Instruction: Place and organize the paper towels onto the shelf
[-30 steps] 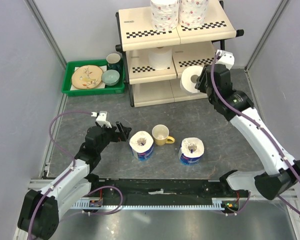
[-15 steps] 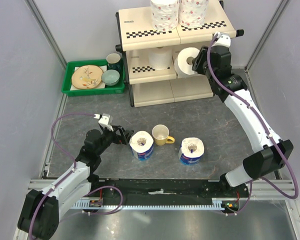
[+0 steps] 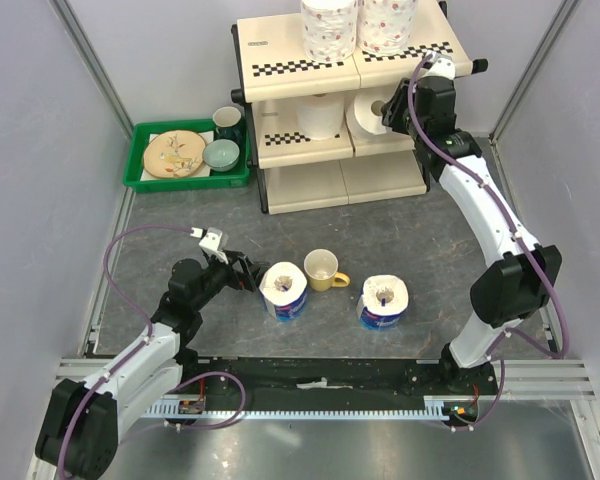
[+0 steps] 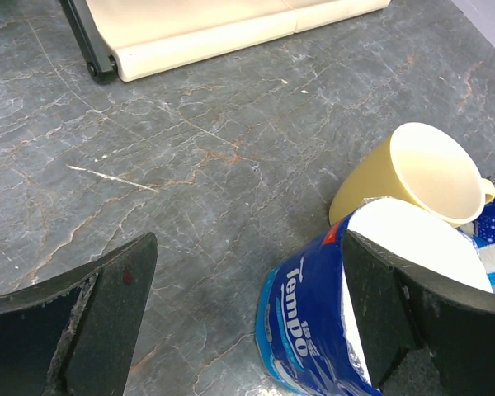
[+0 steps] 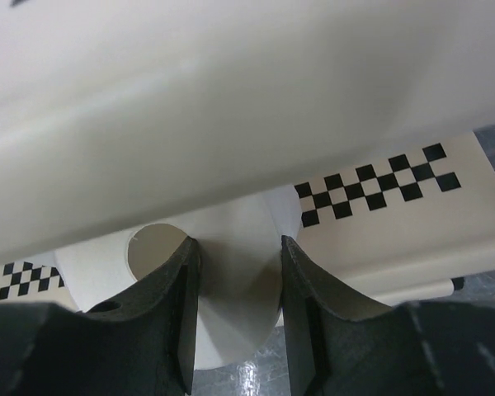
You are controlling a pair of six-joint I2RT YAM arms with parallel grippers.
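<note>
Reaches far forward with right arm [image 3: 485, 215], stretched long, elbow out to the right, wrist up at middle tier of shelf [image 3: 270, 48]. Pinches held plain roll [image 3: 368, 116] in right gripper [image 3: 393, 106], jaws nearly together on the roll's paper wall. In wrist view, shows one finger [image 5: 180, 322] by the core hole and the other outside the roll. Holds that roll on its side, core facing out, over right half of middle tier, tucked under top panel; cannot tell whether it rests on the tier. Has it just beside standing plain roll [image 3: 321, 115], upright on left half of same tier.

Lies low with left arm [image 3: 140, 345], bent, forearm close over table [image 3: 180, 225], left gripper [image 3: 242, 278] aimed at near blue roll [image 3: 284, 290]. Shows jaws spread wide in wrist view, gripping nothing. Has one finger [image 4: 412, 322] right at the roll's side, contact unclear, and the other well apart over bare table.

Notes left patterned roll [image 3: 329, 25] and right patterned roll [image 3: 385, 22] upright on top tier. Notes far blue roll [image 3: 383, 303] upright on table, yellow mug [image 3: 323, 268] between the two blue ones.
</note>
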